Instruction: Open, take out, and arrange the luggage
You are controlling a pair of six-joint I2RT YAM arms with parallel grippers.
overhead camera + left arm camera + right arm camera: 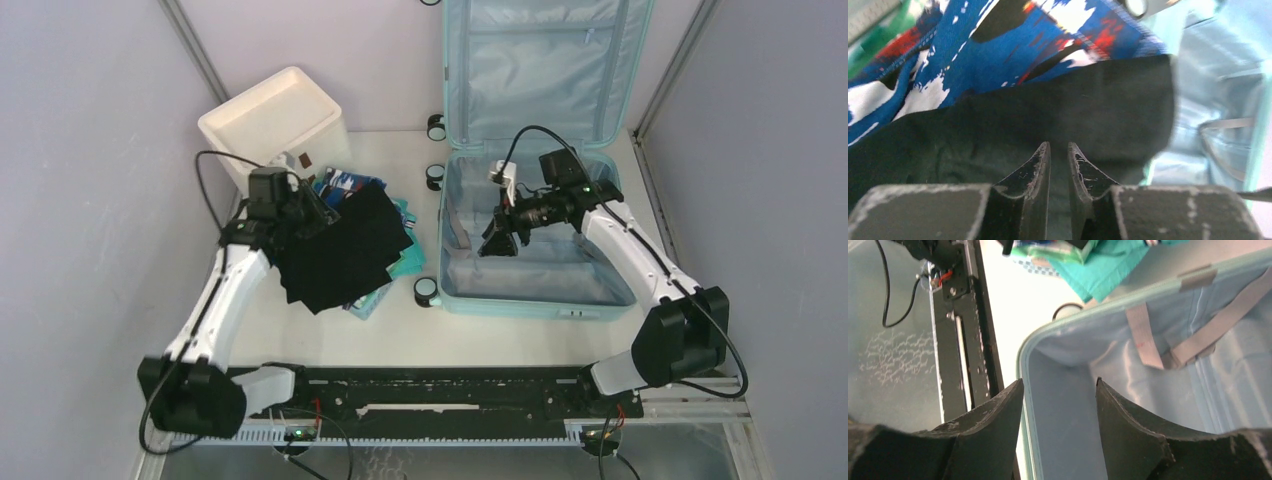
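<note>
Arranging is judged the step in hand: the luggage (520, 303) lies opened at the upper right of the overhead frame, with no contents seen inside. The left end effector (1058, 146) is nearly pressed together over the black cloth (345, 255); whether the cloth is pinched cannot be told. The right end effector (1059, 382) is held spread and empty above the lining. Next, squaring the cloth on the pile is called for. No writing can be read.

Left arm (215, 305) and right arm (630, 255): white shells between chunky black joints, black blocks at the bases. Thin black cable (535, 128) looping off each wrist. Right gripper (1058, 385): curved black fingers (993, 430), edges scuffed whitish. Left gripper (1058, 150): same black, finely scratched, grey wear on the blocks behind. Possibly a small green light (583, 186) near the right wrist.
</note>
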